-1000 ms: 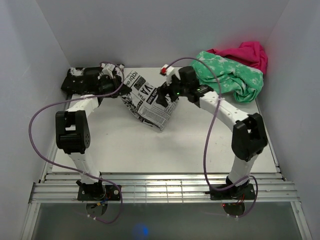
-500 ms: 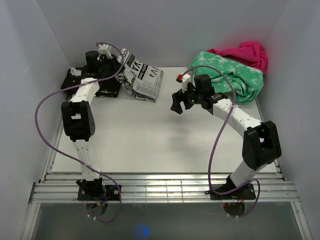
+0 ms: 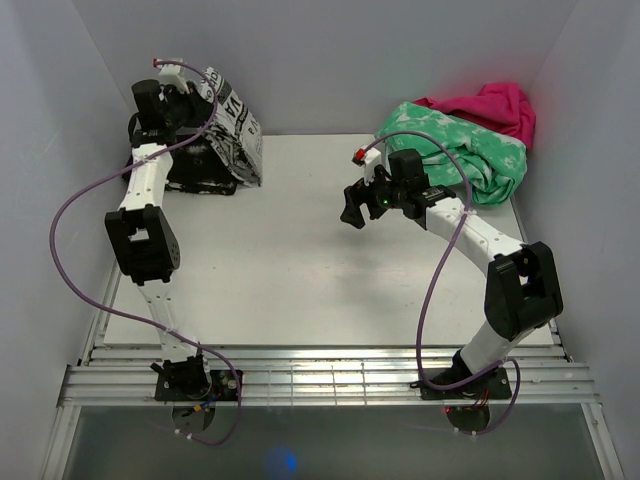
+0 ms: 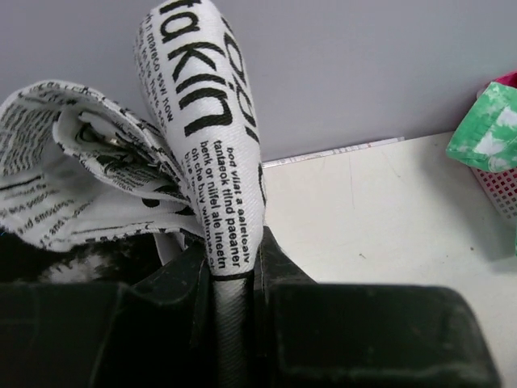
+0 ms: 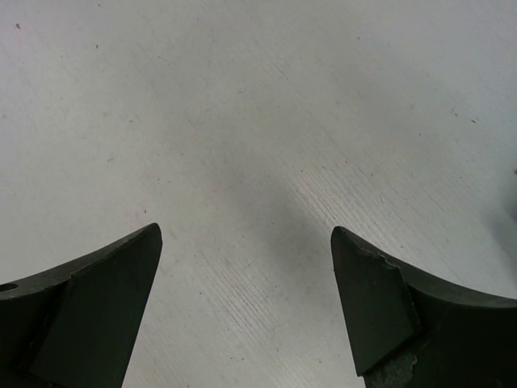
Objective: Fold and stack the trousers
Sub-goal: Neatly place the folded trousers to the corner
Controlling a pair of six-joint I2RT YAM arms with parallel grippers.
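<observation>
Top external view: a flat white table (image 3: 300, 270) seen from above, my two arms rising from its 6 o'clock edge.
Left pincer: my left pincer (image 3: 193, 90) is at 10 o'clock, high above the board and clenched on cloth. My wrist view shows a doubled fold of printed fabric pinched tight between the jaws.
Trousers: the soft white trousers with black newspaper print (image 3: 232, 130) hang from that grasp as a compact bundle. I cannot tell whether the lower edge touches the table.
Stack: a folded black garment flecked with white (image 3: 190, 175) lies in the 10 o'clock corner, just beside and partly behind the hanging bundle.
Right pincer: my right pincer (image 3: 352, 210) hovers toward 1 o'clock from the table's middle, released, jaws spread wide. Its wrist view shows only bare tabletop between them.
Heap: a green-and-white mottled garment (image 3: 460, 150) and a bright pink cloth (image 3: 490, 105) sit crumpled at 2 o'clock, well apart from the trousers.
Done: the folding looks finished, by my judgement — the trousers are gathered small, with no leg trailing loose.
To do: the stacking — the bundle is not yet laid down. It needs lowering flat onto the black garment and then letting go, without the folds springing open.
</observation>
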